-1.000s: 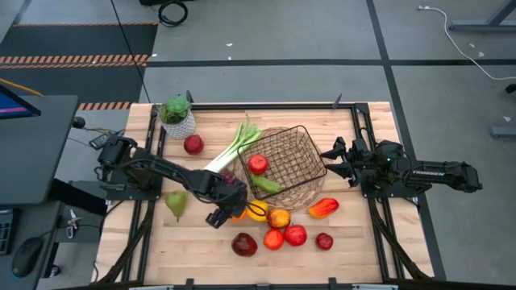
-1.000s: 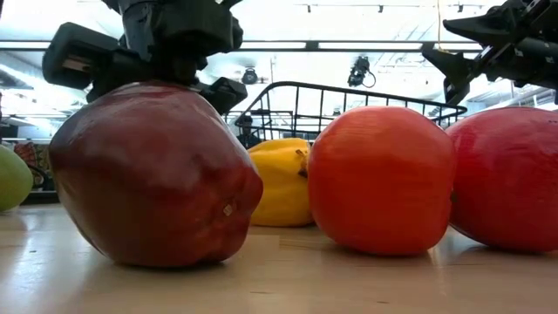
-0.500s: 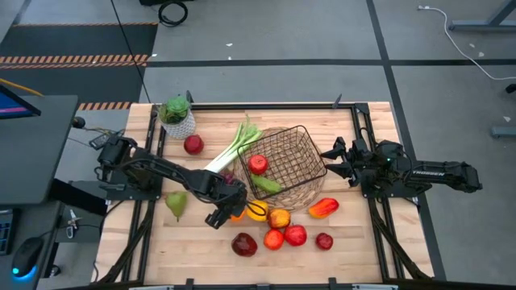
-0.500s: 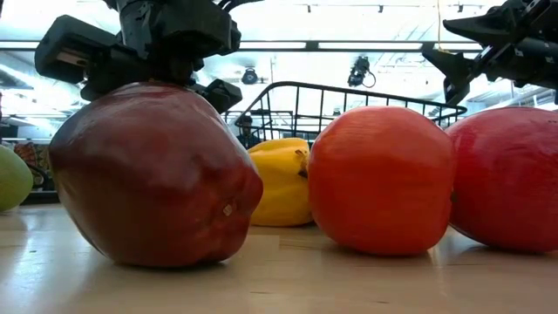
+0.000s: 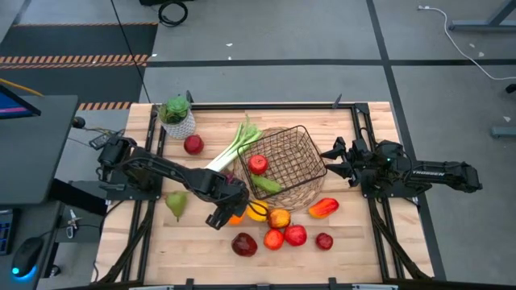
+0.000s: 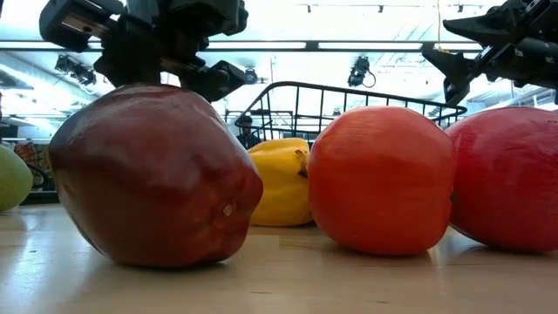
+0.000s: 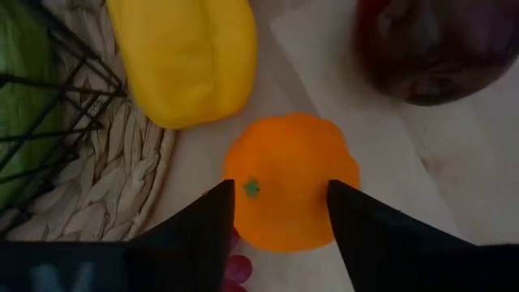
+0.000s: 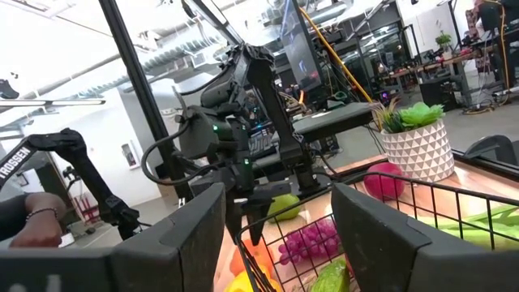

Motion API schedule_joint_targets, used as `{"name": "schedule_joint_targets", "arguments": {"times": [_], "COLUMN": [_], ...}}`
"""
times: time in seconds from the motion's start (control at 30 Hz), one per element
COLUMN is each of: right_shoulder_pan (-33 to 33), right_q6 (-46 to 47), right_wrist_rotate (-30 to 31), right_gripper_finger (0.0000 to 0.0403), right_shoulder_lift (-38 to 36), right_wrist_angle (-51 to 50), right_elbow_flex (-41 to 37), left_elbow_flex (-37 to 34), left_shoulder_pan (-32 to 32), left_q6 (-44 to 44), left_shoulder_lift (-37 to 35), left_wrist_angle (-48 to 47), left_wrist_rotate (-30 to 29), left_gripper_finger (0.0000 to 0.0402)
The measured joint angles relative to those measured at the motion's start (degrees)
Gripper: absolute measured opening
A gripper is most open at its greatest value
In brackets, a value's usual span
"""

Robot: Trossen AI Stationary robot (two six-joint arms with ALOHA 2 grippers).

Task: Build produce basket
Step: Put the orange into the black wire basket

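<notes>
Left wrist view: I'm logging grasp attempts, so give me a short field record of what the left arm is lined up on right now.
target: orange, on the table
left gripper: jaws open, one on each side of the orange, not closed on it
neighbours: yellow pepper beside the basket; dark red apple apart from the orange
right gripper: open, waiting at the basket's right side

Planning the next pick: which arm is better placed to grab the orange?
Left. Its open tool hangs right over the orange, a finger on each side, beside the basket. The right tool waits open at the basket's far side, with the basket between it and the orange.
</notes>
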Motion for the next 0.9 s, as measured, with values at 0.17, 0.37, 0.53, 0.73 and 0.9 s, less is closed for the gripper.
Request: {"name": "schedule_joint_targets", "arguments": {"times": [0.17, 0.37, 0.53, 0.73, 0.9], "right_shoulder_pan": [-0.01, -0.02, -0.02, 0.0, 0.0], "right_q6": [0.0, 0.0, 0.0, 0.0, 0.0], "right_wrist_rotate": [0.01, 0.02, 0.0, 0.02, 0.01], "right_gripper_finger": [0.0231, 0.0231, 0.0231, 0.0231, 0.0231], "right_shoulder_lift": [-0.01, 0.02, -0.01, 0.02, 0.01], "right_wrist_angle": [0.0, 0.02, 0.11, 0.03, 0.02], "right_elbow_flex": [0.01, 0.01, 0.01, 0.0, -0.01], "left_elbow_flex": [0.0, 0.04, 0.07, 0.04, -0.01], "left_shoulder_pan": [-0.3, -2.27, -3.23, -3.23, -3.32], "left_q6": [-3.22, -8.13, -14.1, -22.29, -27.16], "left_shoulder_lift": [-0.61, -1.57, -2.27, -1.76, -1.79], "left_wrist_angle": [-1.56, -2.24, -0.98, -0.39, 0.8], "left_wrist_rotate": [-2.58, -3.07, -3.39, -3.74, -3.77], "left_gripper_finger": [0.0189, 0.0201, 0.0203, 0.0238, 0.0311]}}
